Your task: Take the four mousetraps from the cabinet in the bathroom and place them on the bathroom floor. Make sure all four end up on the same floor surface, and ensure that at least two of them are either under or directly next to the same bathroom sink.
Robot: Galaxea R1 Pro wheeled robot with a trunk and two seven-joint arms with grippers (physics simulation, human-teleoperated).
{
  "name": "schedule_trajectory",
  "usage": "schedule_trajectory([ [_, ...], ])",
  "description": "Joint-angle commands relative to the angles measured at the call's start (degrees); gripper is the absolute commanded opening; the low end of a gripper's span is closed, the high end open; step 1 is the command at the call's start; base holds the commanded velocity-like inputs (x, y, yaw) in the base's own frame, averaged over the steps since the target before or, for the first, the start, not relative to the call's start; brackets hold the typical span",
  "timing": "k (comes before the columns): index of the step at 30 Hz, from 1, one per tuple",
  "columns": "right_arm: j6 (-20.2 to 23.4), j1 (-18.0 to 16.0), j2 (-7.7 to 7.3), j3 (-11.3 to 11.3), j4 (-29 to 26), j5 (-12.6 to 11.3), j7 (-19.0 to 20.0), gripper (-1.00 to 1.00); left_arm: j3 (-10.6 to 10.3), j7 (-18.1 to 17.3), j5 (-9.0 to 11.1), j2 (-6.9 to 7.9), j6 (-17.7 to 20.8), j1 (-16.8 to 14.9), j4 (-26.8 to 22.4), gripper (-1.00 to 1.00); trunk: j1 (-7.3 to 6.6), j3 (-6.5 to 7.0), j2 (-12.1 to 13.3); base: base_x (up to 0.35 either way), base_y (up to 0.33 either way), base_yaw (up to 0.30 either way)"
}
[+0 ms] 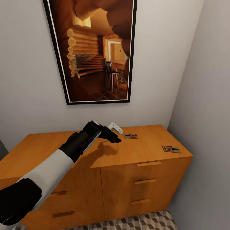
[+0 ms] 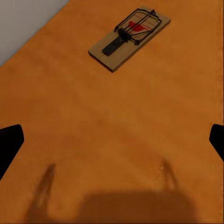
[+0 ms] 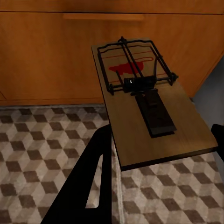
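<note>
Mousetraps wait on the cabinet (image 1: 41, 150) top: my left gripper (image 1: 115, 132), fingers spread, should settle squarely over the trap at three o'clock (image 1: 130, 136), while my right gripper (image 3: 154, 154) pinches another mousetrap (image 3: 147, 105) above the bathroom floor (image 3: 37, 144).

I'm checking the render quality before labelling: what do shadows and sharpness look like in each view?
Head view: the left arm casts a soft dark shadow on the cabinet top beside the left gripper; the picture looks slightly soft. Left wrist view: a blurred gripper shadow darkens the wood short of the mousetrap. Right wrist view: the held mousetrap is sharp, evenly lit, without glare.
</note>
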Motion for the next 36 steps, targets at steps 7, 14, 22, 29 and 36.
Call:
schedule_trajectory([
  [7, -0.1, 0.0, 0.02, -0.4, 0.0, 0.5, -0.2, -1.00, -0.1, -1.1, 0.4, 0.89, 0.2, -0.1, -0.3, 1.00, 0.00, -0.06, 0.0, 0.000, 0.000, 0.000],
  [14, -0.1, 0.0, 0.02, -0.4, 0.0, 0.5, -0.2, -1.00, -0.1, -1.3, 0.4, 1.18, -0.5, -0.1, -0.2, 1.00, 0.00, -0.06, 0.0, 0.026, 0.000, 0.000],
  [22, -0.1, 0.0, 0.02, -0.4, 0.0, 0.5, -0.2, -1.00, -0.2, -1.3, 0.5, 1.21, -2.1, -0.1, 0.1, 1.00, 0.00, -0.06, 0.0, 0.264, 0.000, 0.000],
  [29, -0.1, 0.0, 0.02, -0.4, 0.0, 0.5, -0.2, -1.00, -0.9, -1.4, 0.5, 1.21, -2.3, -0.1, 0.4, 1.00, 0.00, -0.06, 0.0, 0.288, 0.000, 0.000],
  [36, -0.1, 0.0, 0.02, -0.4, 0.1, 0.5, -0.2, -1.00, -3.5, -1.5, 0.5, 1.21, -2.3, -0.1, 0.7, 1.00, 0.00, -0.01, 0.0, 0.062, 0.000, -0.027],
])
